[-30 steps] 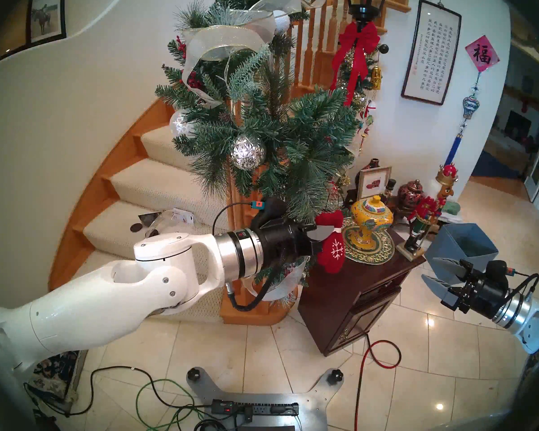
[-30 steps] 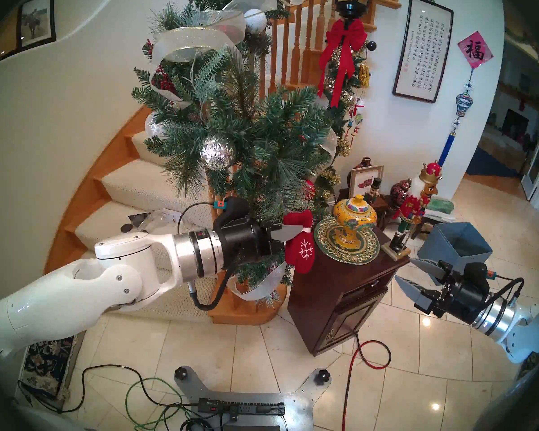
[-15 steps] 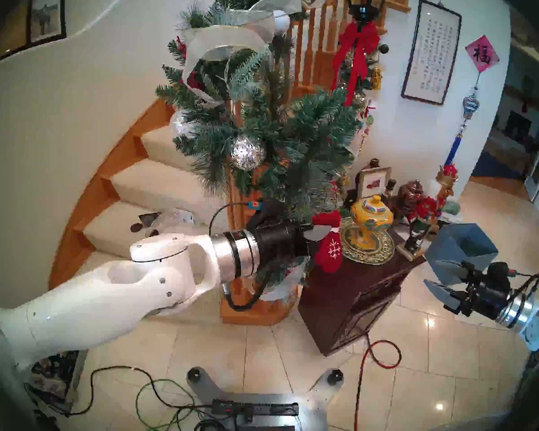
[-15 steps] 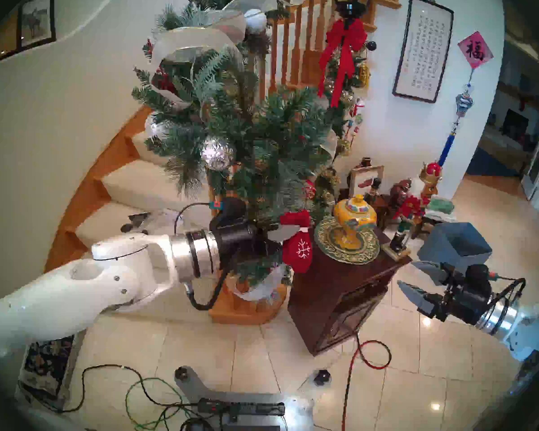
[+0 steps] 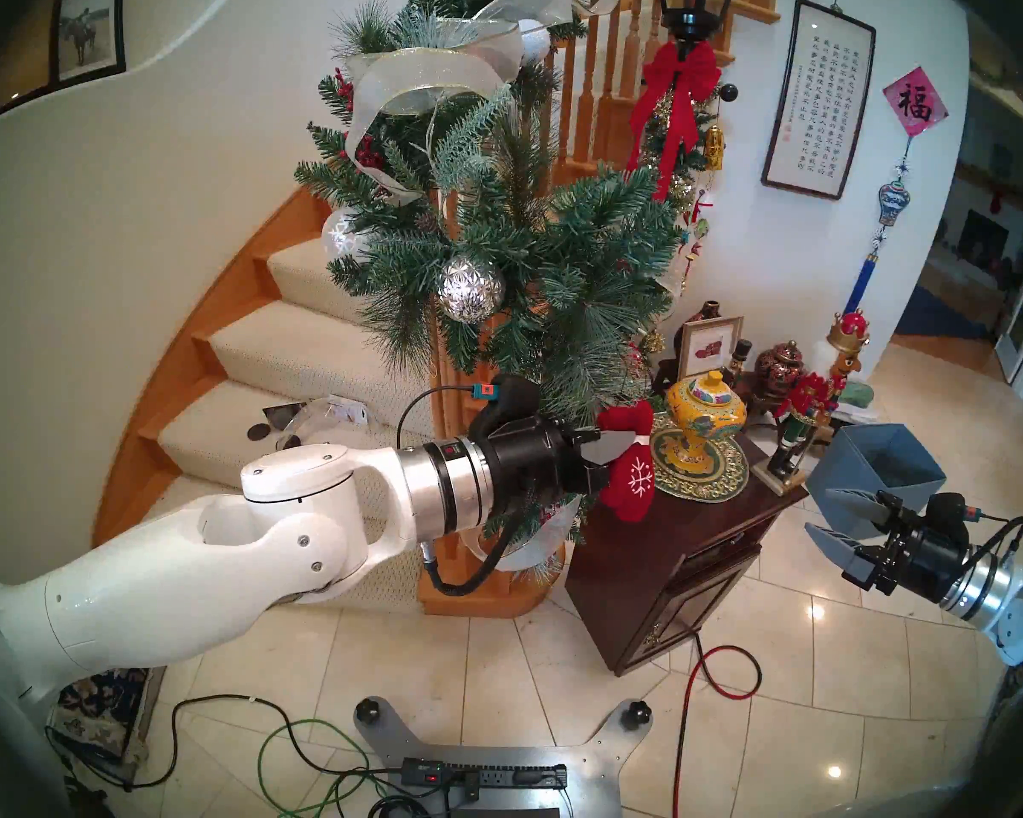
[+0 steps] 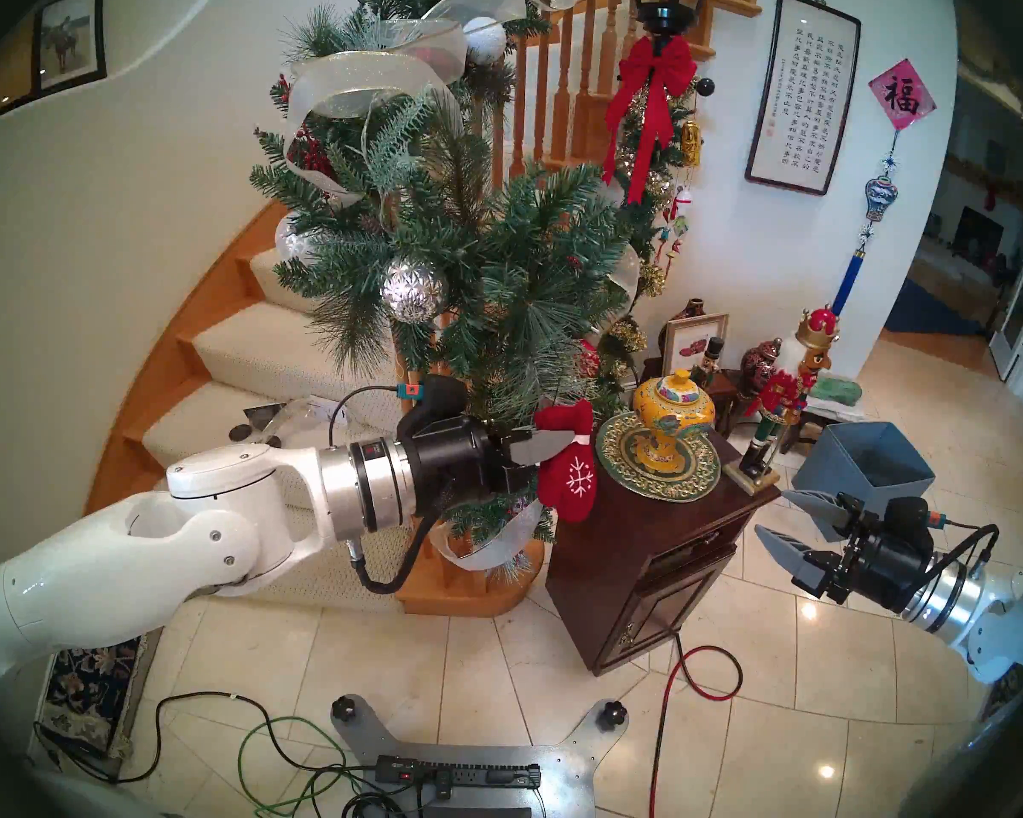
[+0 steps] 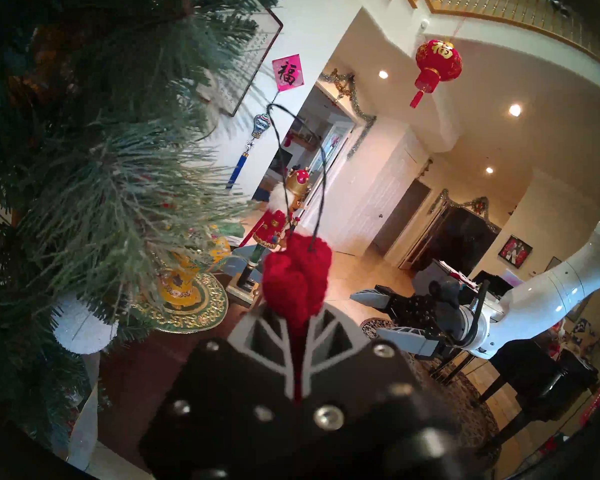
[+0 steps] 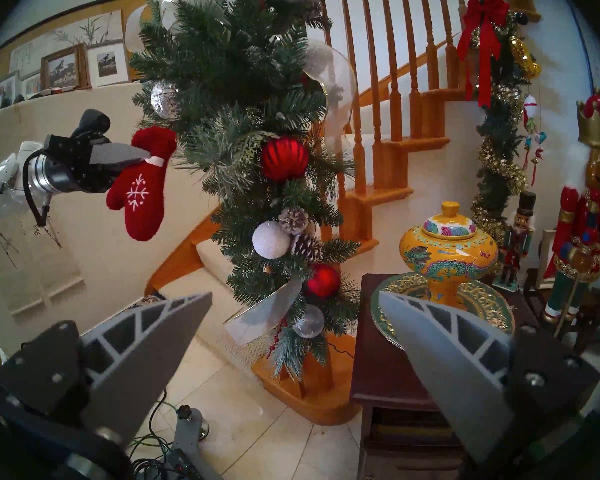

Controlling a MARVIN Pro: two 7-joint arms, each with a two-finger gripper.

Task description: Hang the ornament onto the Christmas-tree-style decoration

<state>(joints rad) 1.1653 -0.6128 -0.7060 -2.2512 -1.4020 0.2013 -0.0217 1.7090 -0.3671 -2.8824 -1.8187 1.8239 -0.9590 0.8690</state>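
So this is a hallway with cream tile floor (image 5: 497, 669) and a curved carpeted staircase (image 5: 273, 350) with wooden banisters. In the left head view, the big pine garland (image 5: 497, 250) with its sheer silver-gold ribbon (image 5: 426, 79) runs down the railing, a silver patterned ball (image 5: 471, 288) hanging in it. The left gripper (image 5: 618, 445) sits level just under the lower branches, pressed together on the white cuff of the red mitten (image 5: 630, 471), which dangles snowflake side toward the camera, right next to a dark wood table (image 5: 674, 533) carrying a yellow lidded jar (image 5: 704, 412). The right gripper (image 5: 834, 516) is way off to the side in front of a blue box (image 5: 875, 462), fingers spread, nothing in them.

The right head view is pretty much the same picture: mitten (image 6: 571, 474) pinched in the left gripper (image 6: 559, 445), garland (image 6: 450, 238) above it, right gripper (image 6: 786, 524) wide open.

Left wrist view: the mitten's red cuff (image 7: 297, 275) bunches up between the closed fingers (image 7: 267, 334), and its thin dark loop (image 7: 302, 164) stands up free in the air, just beside the frosted needles (image 7: 118, 198) but not around any of them as far as I can see.

Right wrist view: both fingers (image 8: 160, 347) splayed apart at the bottom corners, and across the way the mitten (image 8: 141, 188) hangs from the left gripper (image 8: 142, 155), its cuff touching or nearly touching the garland (image 8: 250, 122).
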